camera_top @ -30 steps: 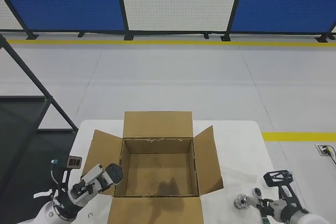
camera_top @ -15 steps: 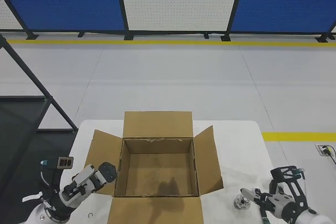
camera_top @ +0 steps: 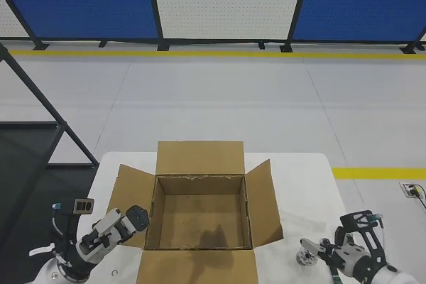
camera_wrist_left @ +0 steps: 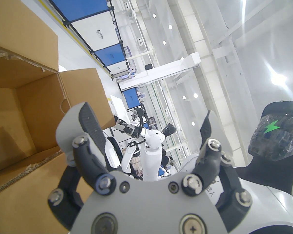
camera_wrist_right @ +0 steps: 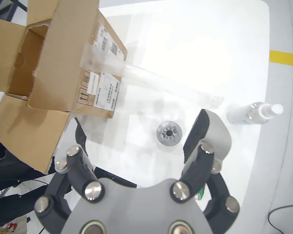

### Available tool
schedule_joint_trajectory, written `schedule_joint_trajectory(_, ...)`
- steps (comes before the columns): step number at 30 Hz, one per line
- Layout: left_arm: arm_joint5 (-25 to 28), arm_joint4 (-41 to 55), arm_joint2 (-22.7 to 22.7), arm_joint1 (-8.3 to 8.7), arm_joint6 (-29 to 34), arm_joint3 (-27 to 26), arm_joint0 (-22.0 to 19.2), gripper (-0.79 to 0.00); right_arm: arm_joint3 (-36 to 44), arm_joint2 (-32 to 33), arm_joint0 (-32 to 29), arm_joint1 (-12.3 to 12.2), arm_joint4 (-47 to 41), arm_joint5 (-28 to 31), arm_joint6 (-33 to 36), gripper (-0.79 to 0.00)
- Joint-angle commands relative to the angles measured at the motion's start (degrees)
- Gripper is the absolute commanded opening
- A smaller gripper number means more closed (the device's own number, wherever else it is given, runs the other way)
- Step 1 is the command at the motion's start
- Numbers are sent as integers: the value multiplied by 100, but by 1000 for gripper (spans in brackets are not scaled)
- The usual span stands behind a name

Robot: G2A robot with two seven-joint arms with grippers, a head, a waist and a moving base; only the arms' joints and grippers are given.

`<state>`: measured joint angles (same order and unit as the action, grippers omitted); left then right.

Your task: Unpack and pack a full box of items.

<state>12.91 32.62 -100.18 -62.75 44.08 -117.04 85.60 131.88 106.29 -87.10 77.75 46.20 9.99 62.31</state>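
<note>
The right end effector [camera_wrist_right: 141, 118], spread near the disc [camera_wrist_right: 168, 133] on the worktop [camera_wrist_right: 190, 49], should centre over it and pinch its rim squarely before lifting toward the box [camera_wrist_right: 70, 37]

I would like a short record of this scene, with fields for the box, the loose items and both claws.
box: cardboard, flaps open, nothing visible inside
loose items: round metal part and spray bottle, lying on the table outside the box
left claw: open, empty, beside the box
right claw: open, empty, near the round metal part, not touching it
</note>
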Motion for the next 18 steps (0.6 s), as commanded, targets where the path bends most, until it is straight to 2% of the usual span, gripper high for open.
schedule_joint_trajectory(1,1,-29,7,2,2,-55,0,0,96,34,-25,-6,-224,49,-271,0)
schedule_joint_trajectory(4,93,-16,-35,13,189,-120,19,0,271,190,-130,-13,-685,194,-760,0)
schedule_joint_trajectory(6,159,64,-90,17,268,-153,46,0,276,277,-198,-26,-1153,512,-989,0)
schedule_joint_trajectory(11,253,508,-176,19,505,-231,152,0,276,570,-352,-90,-2011,1283,-1166,0)
schedule_joint_trajectory(18,268,626,-227,19,528,-226,192,0,276,636,-371,-132,-2004,1353,-1009,0)
